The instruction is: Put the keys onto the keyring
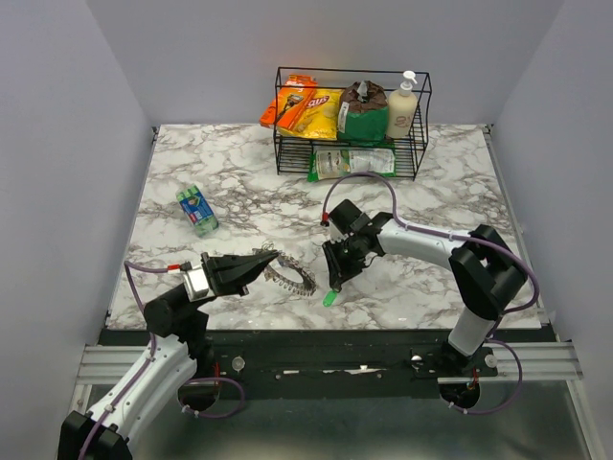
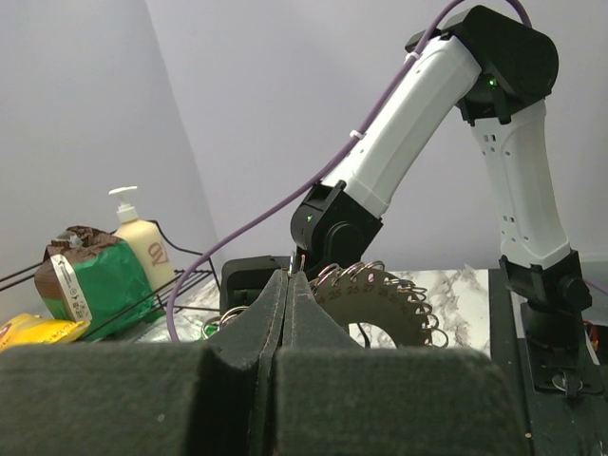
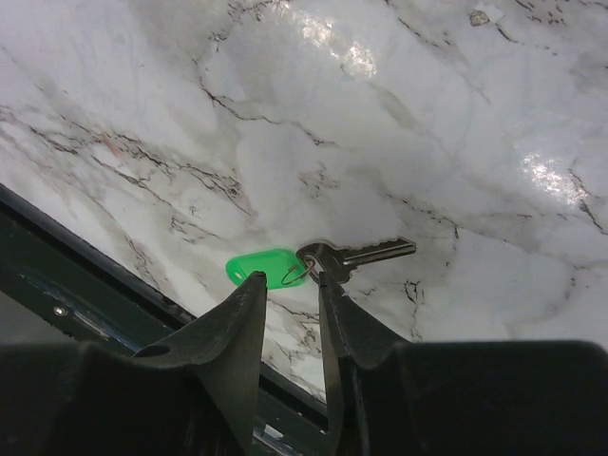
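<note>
The wire rack (image 1: 279, 153) holds chip bags (image 1: 305, 107), a green bag (image 1: 364, 113) and a soap bottle (image 1: 402, 107). The left fingers (image 2: 271, 313) clamp the keyring (image 2: 380, 296); the right fingers (image 3: 237, 323), slightly apart, straddle a green-tagged key (image 3: 366, 254).

place: robot lab booth | cues: grey walls (image 1: 67, 115), marble table (image 1: 460, 182), aluminium rail (image 1: 124, 362)

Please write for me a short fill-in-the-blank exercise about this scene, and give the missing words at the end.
1. The key at the tips of the right gripper fingers has a ____ plastic tag.
2. The keyring is held by the shut fingers of the ____ arm.
3. In the wire rack, the pump bottle stands at the ____ end.
Missing words: green; left; right.
</note>
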Action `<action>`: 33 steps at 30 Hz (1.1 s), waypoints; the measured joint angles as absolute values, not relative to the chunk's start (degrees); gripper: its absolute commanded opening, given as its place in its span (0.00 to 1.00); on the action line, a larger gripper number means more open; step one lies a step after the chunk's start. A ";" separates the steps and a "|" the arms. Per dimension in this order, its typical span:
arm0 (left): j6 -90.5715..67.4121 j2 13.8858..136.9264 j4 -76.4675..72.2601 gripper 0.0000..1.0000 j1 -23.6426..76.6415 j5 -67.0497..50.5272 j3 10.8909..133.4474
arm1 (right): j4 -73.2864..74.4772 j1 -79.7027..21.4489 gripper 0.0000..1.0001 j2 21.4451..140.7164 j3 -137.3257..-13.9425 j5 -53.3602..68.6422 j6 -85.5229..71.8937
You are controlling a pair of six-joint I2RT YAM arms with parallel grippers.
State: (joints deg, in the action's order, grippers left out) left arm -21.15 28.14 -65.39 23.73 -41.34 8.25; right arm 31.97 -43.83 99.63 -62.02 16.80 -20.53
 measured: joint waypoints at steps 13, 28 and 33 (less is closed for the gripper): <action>-20.75 27.75 -64.27 0.00 23.92 -41.32 8.25 | 33.98 -45.23 0.36 99.72 -62.43 15.97 -21.17; -19.84 26.39 -62.83 0.00 24.51 -41.30 8.25 | 34.15 -45.80 0.10 101.56 -62.63 15.05 -21.54; -19.49 26.09 -61.84 0.00 24.88 -41.30 8.25 | 34.24 -45.82 0.02 101.54 -62.63 14.17 -21.56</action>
State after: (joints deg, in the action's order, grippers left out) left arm -19.49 26.09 -61.84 24.88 -41.30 8.25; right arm 34.24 -45.82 101.54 -62.63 14.17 -21.56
